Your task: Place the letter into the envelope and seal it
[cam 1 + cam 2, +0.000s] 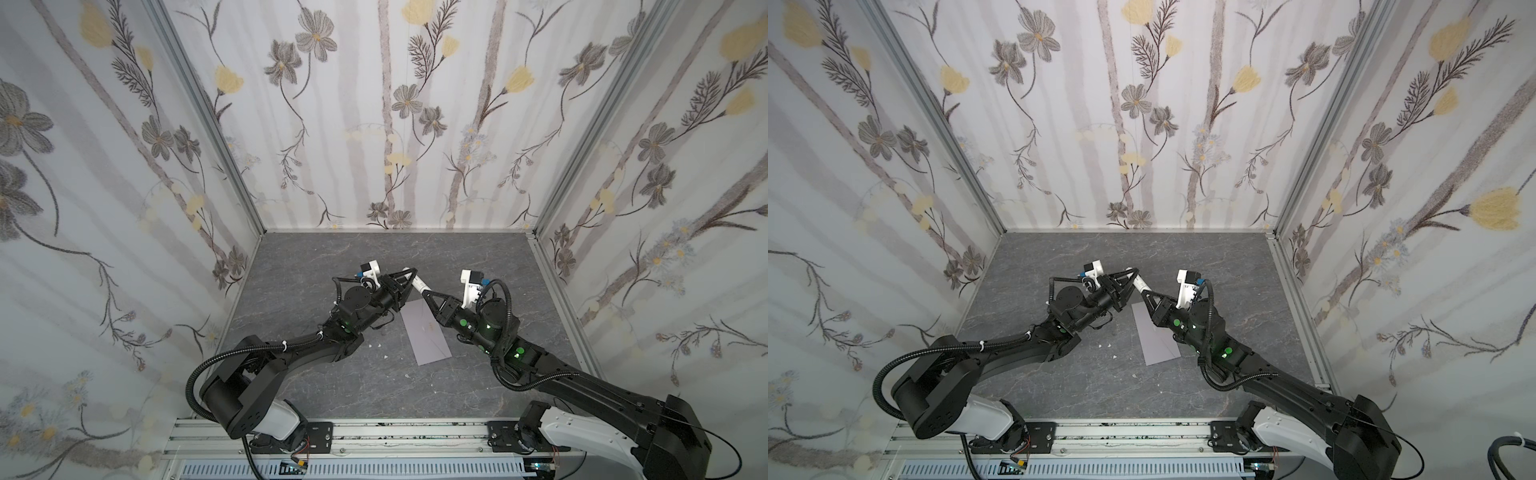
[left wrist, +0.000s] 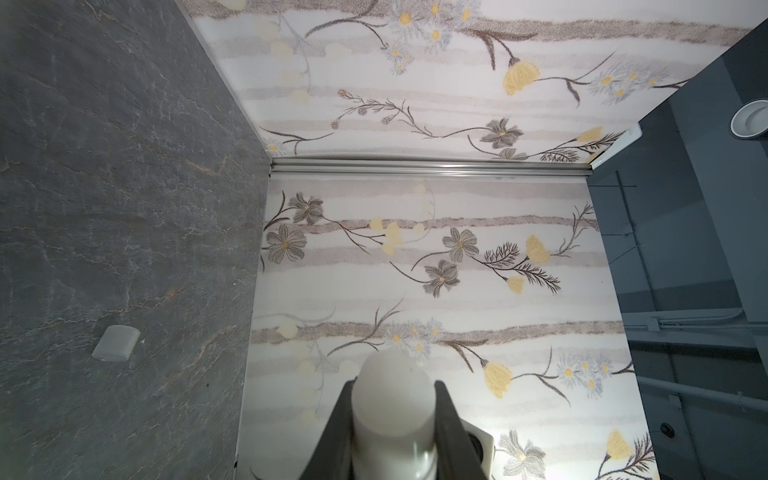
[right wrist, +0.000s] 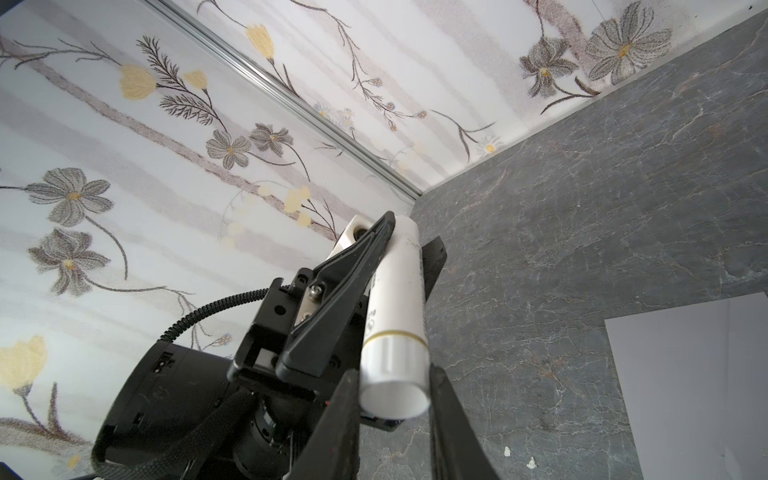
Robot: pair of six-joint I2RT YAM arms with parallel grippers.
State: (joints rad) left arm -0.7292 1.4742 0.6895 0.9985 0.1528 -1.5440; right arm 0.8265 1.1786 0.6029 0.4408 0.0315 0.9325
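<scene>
The grey-lavender envelope point(image 1: 424, 332) point(image 1: 1156, 336) lies flat on the dark table between the two arms; its corner shows in the right wrist view point(image 3: 690, 374). The letter is not in view. A white glue stick point(image 1: 419, 284) point(image 1: 1141, 284) hangs in the air above the envelope's far end. My left gripper point(image 1: 409, 272) point(image 2: 394, 388) is shut on its upper body, and the uncapped tip point(image 2: 392, 415) pokes out past the fingers. My right gripper point(image 1: 424, 293) point(image 3: 394, 386) is shut on the tube's ridged bottom end point(image 3: 395, 365).
A small whitish cap point(image 2: 115, 343) lies on the table. Tiny white scraps point(image 1: 378, 345) point(image 3: 507, 451) dot the table left of the envelope. Flowered walls close in the back and both sides; a metal rail point(image 1: 374, 432) runs along the front.
</scene>
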